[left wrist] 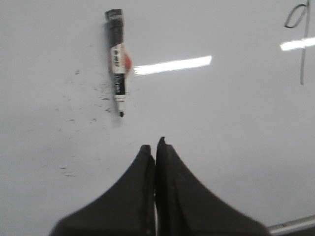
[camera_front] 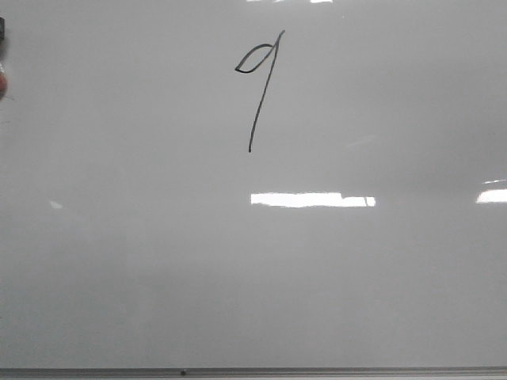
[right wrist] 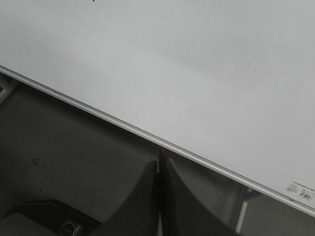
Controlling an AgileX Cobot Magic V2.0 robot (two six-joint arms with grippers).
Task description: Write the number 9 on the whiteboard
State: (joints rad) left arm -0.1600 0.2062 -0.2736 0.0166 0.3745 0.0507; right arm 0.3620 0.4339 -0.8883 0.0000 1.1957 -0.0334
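The number 9 (camera_front: 258, 87) is drawn in thin dark marker on the whiteboard (camera_front: 356, 277), a leaf-shaped loop with a long slanted tail; the left wrist view shows it at one corner (left wrist: 301, 49). A black and white marker (left wrist: 117, 73) lies uncapped on the whiteboard (left wrist: 221, 128), apart from my left gripper (left wrist: 156, 145), which is shut and empty. My right gripper (right wrist: 158, 157) is shut and empty too, held over the dark surface beside the board's metal edge strip (right wrist: 147, 135). Neither gripper appears in the front view.
Bright rectangular light reflections (camera_front: 312, 199) lie across the board. Small dark smudges (left wrist: 83, 93) speckle the board near the marker. A dark object (camera_front: 2, 32) shows at the front view's left edge. A dark device with a dial (right wrist: 64, 227) sits below the right gripper.
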